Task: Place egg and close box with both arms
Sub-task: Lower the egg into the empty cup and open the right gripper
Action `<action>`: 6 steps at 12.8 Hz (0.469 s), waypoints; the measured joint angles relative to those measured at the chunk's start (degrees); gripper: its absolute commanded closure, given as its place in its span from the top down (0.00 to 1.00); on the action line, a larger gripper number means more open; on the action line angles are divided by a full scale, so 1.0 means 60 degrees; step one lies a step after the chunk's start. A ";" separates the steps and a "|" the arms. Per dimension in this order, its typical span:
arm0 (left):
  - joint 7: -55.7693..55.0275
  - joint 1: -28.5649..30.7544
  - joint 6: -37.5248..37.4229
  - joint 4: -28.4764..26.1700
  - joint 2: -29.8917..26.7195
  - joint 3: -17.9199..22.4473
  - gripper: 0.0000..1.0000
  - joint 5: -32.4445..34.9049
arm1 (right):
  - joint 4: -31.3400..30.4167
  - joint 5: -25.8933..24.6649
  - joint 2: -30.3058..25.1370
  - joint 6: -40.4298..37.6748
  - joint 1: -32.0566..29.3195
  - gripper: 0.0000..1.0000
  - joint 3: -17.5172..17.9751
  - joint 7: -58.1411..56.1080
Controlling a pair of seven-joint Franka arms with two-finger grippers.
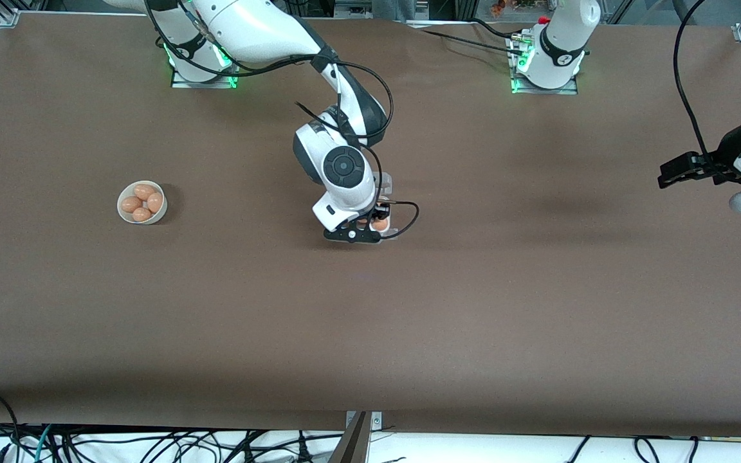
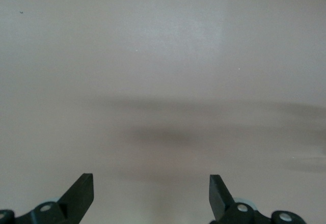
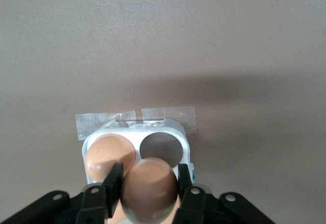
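Observation:
My right gripper (image 3: 149,174) is shut on an orange-brown egg (image 3: 147,196), held just above the box (image 3: 186,141). The box is a small white tray, taped to the table. One cell holds another egg (image 3: 108,155), and the cell beside it (image 3: 161,148) is empty. In the front view the right gripper (image 1: 363,230) hangs over the box (image 1: 386,188) at the table's middle, and the arm hides most of the box. My left gripper (image 1: 669,175) hovers open over bare table at the left arm's end, its fingers (image 2: 81,191) wide apart around nothing.
A round white bowl (image 1: 121,207) with several eggs (image 1: 143,200) stands toward the right arm's end of the table. Grey tape (image 3: 102,122) fixes the box to the brown table top (image 1: 473,308). Black cables loop round the right wrist.

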 measured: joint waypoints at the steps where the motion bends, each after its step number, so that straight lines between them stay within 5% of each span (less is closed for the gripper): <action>1: 0.0000 0.0001 0.0000 0.0000 0.0000 0.0000 1.00 0.0000 | 0.0001 0.0000 0.0015 0.0008 0.0000 0.29 0.0000 0.0000; 5: 0.0000 0.0003 0.0000 0.0000 0.0000 0.0001 1.00 0.0000 | 0.0006 0.0004 0.0127 0.0134 0.0001 0.31 0.0014 0.0000; 6: 0.0000 0.0004 0.0000 0.0000 0.0000 0.0000 1.00 0.0000 | 0.0007 0.0005 0.0134 0.0138 -0.0005 0.41 0.0013 0.0000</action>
